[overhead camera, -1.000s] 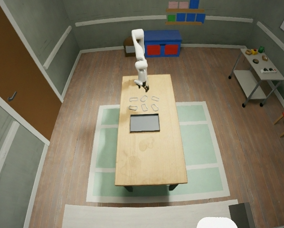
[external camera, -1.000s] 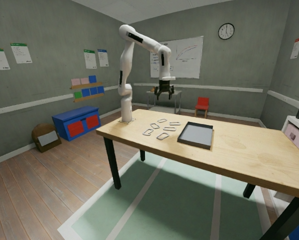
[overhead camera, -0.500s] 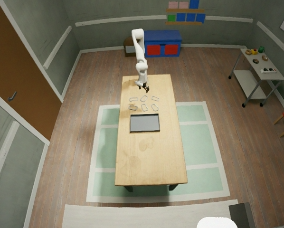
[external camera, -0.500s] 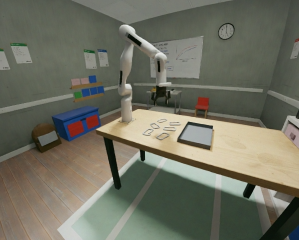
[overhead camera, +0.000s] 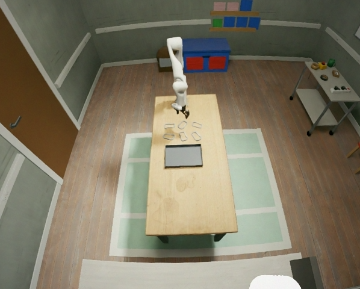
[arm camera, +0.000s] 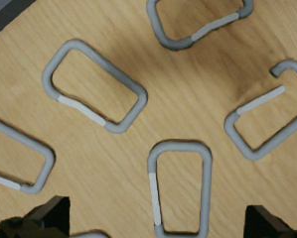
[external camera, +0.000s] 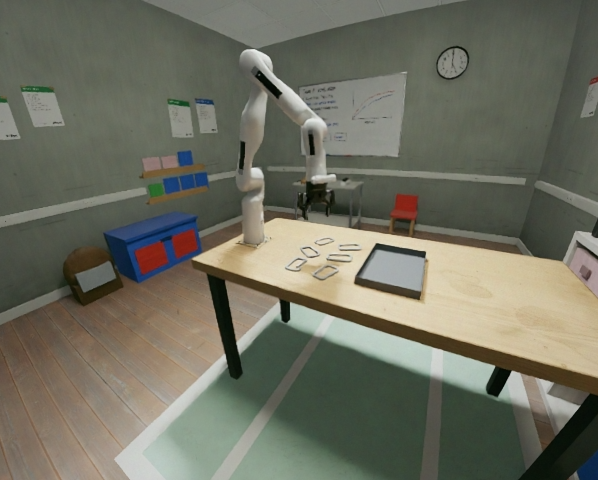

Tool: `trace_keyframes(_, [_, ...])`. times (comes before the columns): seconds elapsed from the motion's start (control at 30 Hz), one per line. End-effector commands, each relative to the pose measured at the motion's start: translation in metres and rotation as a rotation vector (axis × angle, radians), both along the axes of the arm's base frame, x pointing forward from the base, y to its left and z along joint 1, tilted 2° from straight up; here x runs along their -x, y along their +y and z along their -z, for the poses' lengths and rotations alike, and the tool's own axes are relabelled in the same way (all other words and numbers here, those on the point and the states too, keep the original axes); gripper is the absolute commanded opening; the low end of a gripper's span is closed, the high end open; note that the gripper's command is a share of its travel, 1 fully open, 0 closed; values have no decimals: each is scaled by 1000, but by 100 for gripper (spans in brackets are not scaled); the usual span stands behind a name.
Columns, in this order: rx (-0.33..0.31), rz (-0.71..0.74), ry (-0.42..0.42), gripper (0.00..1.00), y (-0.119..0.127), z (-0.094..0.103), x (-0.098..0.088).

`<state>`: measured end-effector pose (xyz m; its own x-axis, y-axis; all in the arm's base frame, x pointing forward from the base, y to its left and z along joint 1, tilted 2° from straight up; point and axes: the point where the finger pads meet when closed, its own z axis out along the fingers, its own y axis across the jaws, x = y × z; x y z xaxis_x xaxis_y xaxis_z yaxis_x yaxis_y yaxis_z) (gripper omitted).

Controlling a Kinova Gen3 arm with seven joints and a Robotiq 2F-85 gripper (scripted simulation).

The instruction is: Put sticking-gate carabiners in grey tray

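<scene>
White arm [overhead camera: 177,70] [external camera: 252,121] (black fingers [external camera: 328,205]).

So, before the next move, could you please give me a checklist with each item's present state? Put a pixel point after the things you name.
1. Pincer [overhead camera: 182,114] [external camera: 316,212] [arm camera: 157,221] open, holding nothing: ok.
2. Pincer raised off the table [overhead camera: 189,211] [external camera: 495,310] [arm camera: 108,169]: ok.
3. All six carabiners [overhead camera: 196,122] [external camera: 338,260] [arm camera: 207,188] outside the tray [overhead camera: 183,167] [external camera: 387,289] [arm camera: 6,18], none overlapping: ok.
4. Every gate shut: not ok; one carabiner's gate [arm camera: 260,100] stands open.
5. That gate shown to stick, rather than merely standing open: cannot tell.
6. The other gates shown to snap shut after a push: cannot tell.
</scene>
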<state>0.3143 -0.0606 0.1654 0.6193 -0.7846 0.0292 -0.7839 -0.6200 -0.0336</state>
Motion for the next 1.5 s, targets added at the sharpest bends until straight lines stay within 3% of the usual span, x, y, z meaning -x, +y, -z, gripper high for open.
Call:
trace_keyframes(0.0, [0, -2, 13, 100, 6, 31, 23])
trace_keyframes(0.3, [0, -2, 13, 100, 6, 31, 23])
trace_keyframes(0.33, [2, 0, 7, 100, 7, 71, 29])
trace_keyframes(0.87, [2, 0, 7, 100, 7, 71, 29])
trace_keyframes(0.9, [1, -1, 17, 100, 7, 122, 28])
trace_keyframes(1.47, [3, -1, 16, 100, 7, 122, 28])
